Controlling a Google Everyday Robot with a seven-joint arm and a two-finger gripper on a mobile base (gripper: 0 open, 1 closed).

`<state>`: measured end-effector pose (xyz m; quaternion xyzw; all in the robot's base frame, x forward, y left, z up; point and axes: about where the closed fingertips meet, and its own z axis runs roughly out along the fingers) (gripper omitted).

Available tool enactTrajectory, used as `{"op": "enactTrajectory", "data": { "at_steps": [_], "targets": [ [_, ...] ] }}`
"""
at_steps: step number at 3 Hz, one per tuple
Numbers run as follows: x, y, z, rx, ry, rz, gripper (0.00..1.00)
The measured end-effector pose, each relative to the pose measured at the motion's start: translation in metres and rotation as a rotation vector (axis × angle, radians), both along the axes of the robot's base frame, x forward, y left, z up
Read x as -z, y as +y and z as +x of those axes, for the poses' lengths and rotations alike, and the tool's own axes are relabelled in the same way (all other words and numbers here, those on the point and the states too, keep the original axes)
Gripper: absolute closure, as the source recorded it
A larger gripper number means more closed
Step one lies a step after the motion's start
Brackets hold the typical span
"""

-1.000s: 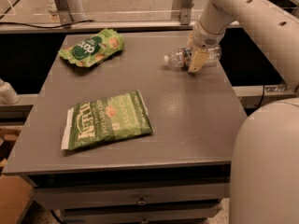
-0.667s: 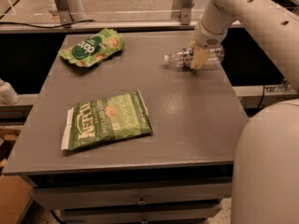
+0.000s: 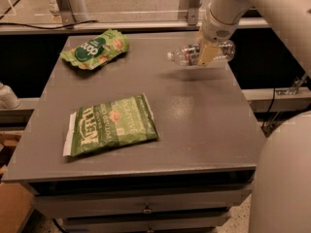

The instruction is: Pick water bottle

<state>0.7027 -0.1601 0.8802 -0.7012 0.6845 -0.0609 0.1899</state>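
1. Camera view, the only one. The gripper (image 3: 208, 53) is in the upper right of the frame, hanging from the white arm (image 3: 243, 4) that comes in from the top right corner.
2. The gripper is clamped on the water bottle (image 3: 183, 55). 1 tan finger (image 3: 206, 57) crosses the front of the body, roughly mid-length, near the label band.
3. The water bottle lies horizontal in the grip, with its white cap (image 3: 170, 56) pointing left. It sits over the far right part of the table (image 3: 194, 125), and the dark shadow (image 3: 194, 74) below it reads as the bottle being clear of the surface.
4. 2 green chip bags are well apart from the bottle: the crumpled bag (image 3: 95, 48) in the upper left and the flat bag (image 3: 112, 125) left of centre. Neither is in the way.
5. Judgement: the grasp is done and the lift is under way or nearly complete.
6. Risk 1: thin ribbed plastic can flex, so the bottle could squirt out of the pads under clamp force.
7. Risk 2: a sideways hold on a round body could let it roll or pivot cap-down if the arm jerks.
8. Risk 3: the bottle is close to the table's far right edge, so a drop there likely rolls off and is lost.
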Motion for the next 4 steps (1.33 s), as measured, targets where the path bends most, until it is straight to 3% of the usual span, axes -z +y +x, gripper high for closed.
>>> {"op": "enactTrajectory", "data": {
  "at_steps": [1,2,3,4],
  "targets": [
    [-0.026,0.028,-0.019,-0.016,0.052,0.085,1.00],
    [-0.049,0.069,-0.043,-0.076,0.137,0.227,1.00],
    [-0.056,0.083,-0.048,-0.104,0.153,0.280,1.00],
    [-0.055,0.082,-0.047,-0.102,0.151,0.278,1.00]
  ]
}}
